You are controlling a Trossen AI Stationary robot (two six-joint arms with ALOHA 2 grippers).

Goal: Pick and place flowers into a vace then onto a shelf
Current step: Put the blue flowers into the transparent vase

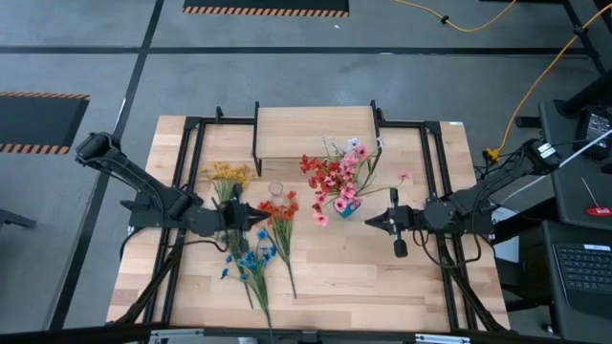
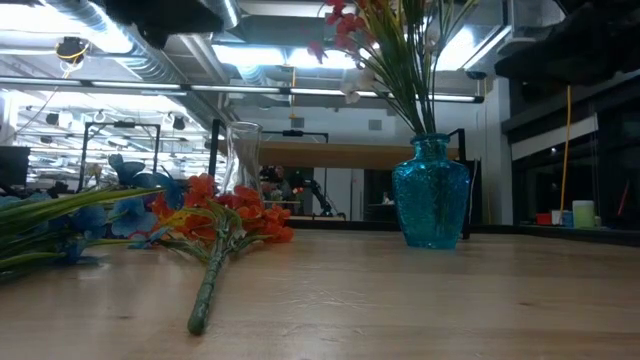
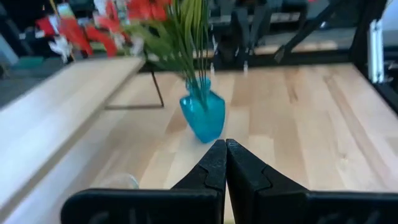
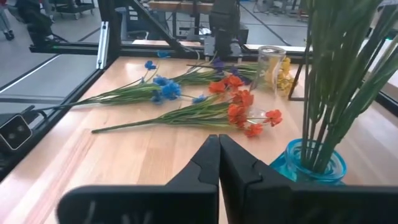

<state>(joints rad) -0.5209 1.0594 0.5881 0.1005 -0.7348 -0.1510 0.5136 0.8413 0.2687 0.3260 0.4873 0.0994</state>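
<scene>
A blue glass vase (image 1: 346, 205) (image 2: 430, 195) stands on the table and holds red, pink and white flowers (image 1: 337, 172) by their stems. Orange (image 1: 280, 210) (image 4: 239, 106), blue (image 1: 247, 258) (image 4: 163, 87) and yellow (image 1: 228, 174) sprays lie flat on the table left of it. The shelf (image 1: 314, 132) (image 3: 56, 106) stands at the far edge. My left gripper (image 1: 263, 218) (image 3: 225, 146) is shut and hovers by the orange blossoms, pointing at the blue vase (image 3: 203, 115). My right gripper (image 1: 368, 222) (image 4: 219, 138) is shut, just right of the vase (image 4: 314, 163).
A clear glass vase (image 1: 276, 189) (image 2: 240, 160) (image 4: 270, 62) stands upright between the yellow and orange sprays. Black frame rails (image 1: 182, 191) (image 1: 442, 191) run along both sides of the table. Bare wood (image 1: 363, 272) lies toward the near edge.
</scene>
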